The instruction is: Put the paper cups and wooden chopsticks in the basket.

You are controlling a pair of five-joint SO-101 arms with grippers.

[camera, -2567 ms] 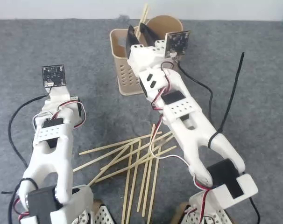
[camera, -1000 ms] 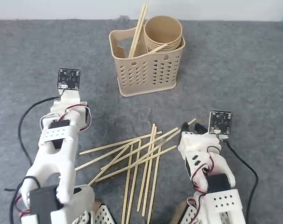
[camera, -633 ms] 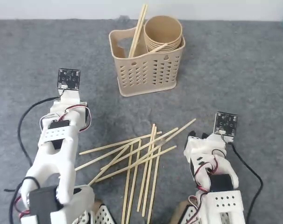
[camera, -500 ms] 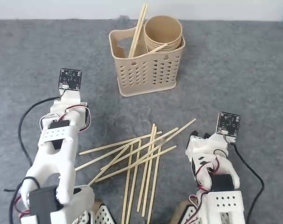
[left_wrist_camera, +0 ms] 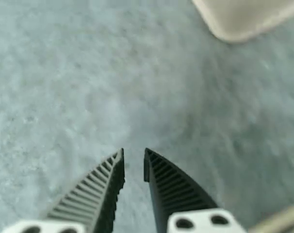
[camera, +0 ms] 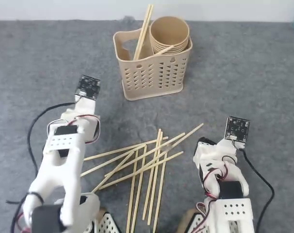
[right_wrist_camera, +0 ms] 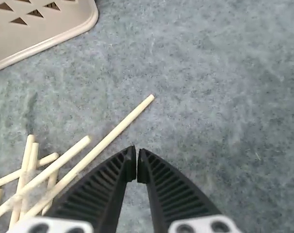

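Basket [camera: 154,77], cups and sticks are all resting on a grey carpet [camera: 244,73] that is covering the table under your two arms. Your left arm [camera: 64,155] is lying extended forward, while your right arm [camera: 220,170] is sitting folded closer to its base.

The basket is standing upright well ahead of both grippers, off toward the inner side of each. One pale corner of it is showing far ahead of your left gripper [left_wrist_camera: 134,154], and another ahead of your right gripper [right_wrist_camera: 136,150].

Inside the basket, a stack of paper cups [camera: 170,31] is sitting at the end toward your right gripper's side. Two upright chopsticks [camera: 144,29] are leaning beside the stack, and one more is lying across the cups.

The loose chopsticks [camera: 147,165] are lying in a crossed pile on the carpet between your arms, behind your left gripper and just to the left of your right gripper. One long chopstick [right_wrist_camera: 118,128] is pointing out of the pile, its end lying just ahead of your right gripper's tips.

Your left gripper is hovering over bare carpet with its fingers parted by a narrow gap, holding nothing. Your right gripper's fingers are pressing together at the tips, also holding nothing.
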